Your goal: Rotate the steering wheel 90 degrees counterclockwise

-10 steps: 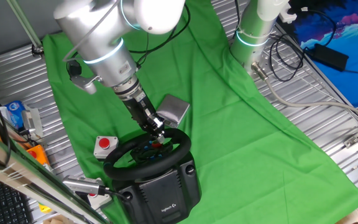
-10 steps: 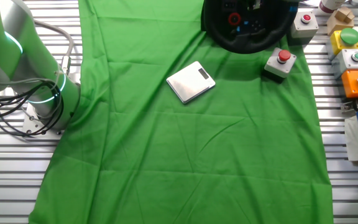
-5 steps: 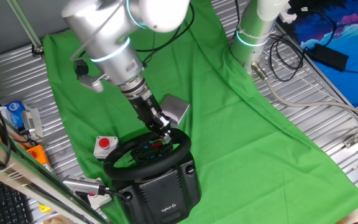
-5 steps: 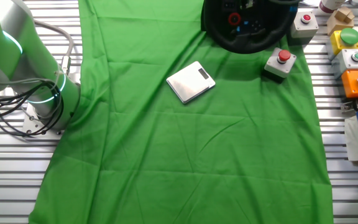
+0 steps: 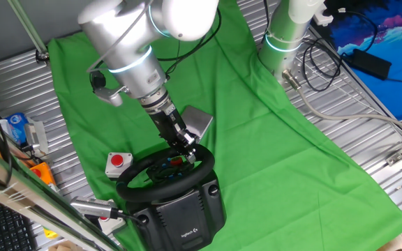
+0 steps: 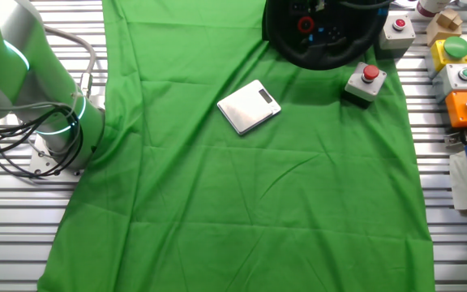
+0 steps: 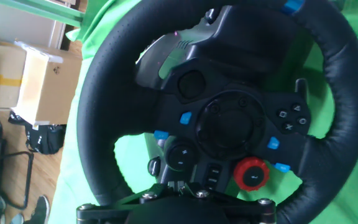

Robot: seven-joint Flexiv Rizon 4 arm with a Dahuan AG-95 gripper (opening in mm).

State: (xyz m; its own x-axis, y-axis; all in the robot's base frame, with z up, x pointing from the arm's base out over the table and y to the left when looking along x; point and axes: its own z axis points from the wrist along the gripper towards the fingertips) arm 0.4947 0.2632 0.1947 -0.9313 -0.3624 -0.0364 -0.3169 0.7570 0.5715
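The black steering wheel [image 5: 137, 169] sits on its bulky black base [image 5: 187, 217] with a white logo at the front of the green cloth. It also shows at the top edge of the other fixed view [image 6: 314, 57]. My gripper [image 5: 192, 147] reaches down onto the wheel's far right rim and looks shut on it. In the hand view the wheel's hub [image 7: 229, 121], with blue buttons and a red dial, fills the frame and is turned from level. My gripper body [image 7: 176, 198] sits against the rim at the bottom edge; its fingertips are hidden.
A small red push-button on a white box [image 5: 117, 162] stands just left of the wheel [image 6: 367, 81]. A grey metal box [image 5: 198, 124] lies behind my gripper [image 6: 249, 105]. More button boxes [image 6: 460, 77] line the table's side. A second arm's base [image 5: 285, 38] stands at the back.
My arm has swung to the right and the gripper has slid rightwards along the far rim, but the wheel has not turned.
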